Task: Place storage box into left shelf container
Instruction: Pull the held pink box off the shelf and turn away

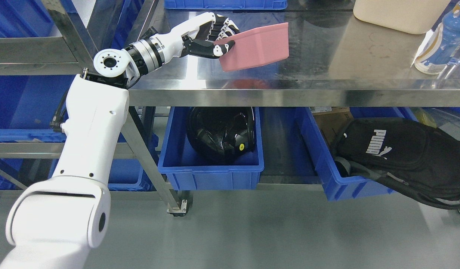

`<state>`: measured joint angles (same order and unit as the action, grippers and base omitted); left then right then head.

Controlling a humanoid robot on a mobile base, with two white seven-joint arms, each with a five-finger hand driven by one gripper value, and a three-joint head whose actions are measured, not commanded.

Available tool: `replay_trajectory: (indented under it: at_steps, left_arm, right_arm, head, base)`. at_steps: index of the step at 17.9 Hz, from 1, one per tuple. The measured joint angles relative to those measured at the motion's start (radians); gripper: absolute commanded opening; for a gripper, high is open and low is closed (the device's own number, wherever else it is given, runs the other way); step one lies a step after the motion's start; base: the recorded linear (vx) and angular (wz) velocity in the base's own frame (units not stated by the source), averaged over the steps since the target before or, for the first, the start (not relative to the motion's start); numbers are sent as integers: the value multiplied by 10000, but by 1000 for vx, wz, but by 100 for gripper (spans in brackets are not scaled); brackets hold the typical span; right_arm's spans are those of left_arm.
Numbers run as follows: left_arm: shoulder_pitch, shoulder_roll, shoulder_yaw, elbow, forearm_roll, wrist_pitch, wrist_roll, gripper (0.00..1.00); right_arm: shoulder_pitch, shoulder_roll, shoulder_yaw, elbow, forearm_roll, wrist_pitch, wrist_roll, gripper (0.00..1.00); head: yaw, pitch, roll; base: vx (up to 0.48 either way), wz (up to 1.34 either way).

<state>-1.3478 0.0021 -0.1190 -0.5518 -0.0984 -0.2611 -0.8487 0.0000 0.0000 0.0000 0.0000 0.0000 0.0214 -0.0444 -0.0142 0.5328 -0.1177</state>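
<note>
- Storage box (258, 46), pink, is held tilted over the steel bench (327, 56), gripped at its left edge.
- Left robot hand (215, 37) is closed on that edge; its fingertips are partly hidden behind the box wall.
- Beneath the bench, a blue bin (211, 170) holds a black helmet (220, 132), its top cut off by the bench edge.
- Shelf bins (17, 108) at the left are partly blocked by the arm.

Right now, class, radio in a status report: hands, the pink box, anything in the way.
Left hand shut on pink storage box, over the steel table. Right hand out of view. Steel shelf frame stands between box and left blue bins.
</note>
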Motion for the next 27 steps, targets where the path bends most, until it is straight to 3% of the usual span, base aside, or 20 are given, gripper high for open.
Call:
replay_trajectory:
  at_steps: [7, 13, 21, 27]
  left_arm:
    - [908, -10, 772, -640, 3565, 29, 272, 0]
    - [3204, -14, 504, -3114, 5994, 84, 1817, 1]
    - [7515, -19, -815, -6415, 6867, -1806, 2546, 1]
    - [9341, -21, -1132, -7601, 6980, -2469, 2554, 2]
  right_arm:
    - [0, 0, 0, 0, 0, 1, 0, 100]
    - [-1, 0, 0, 0, 0, 1, 0, 100]
    - [1, 0, 0, 0, 0, 2, 0, 100]
    - [1, 0, 0, 0, 0, 2, -1, 100]
  head:
    - [0, 0, 0]
    - [0, 0, 0]
    - [0, -6, 0]
    - [0, -6, 0]
  base:
    - [0, 0]
    - [0, 0]
    - [1, 9]
    - [20, 340]
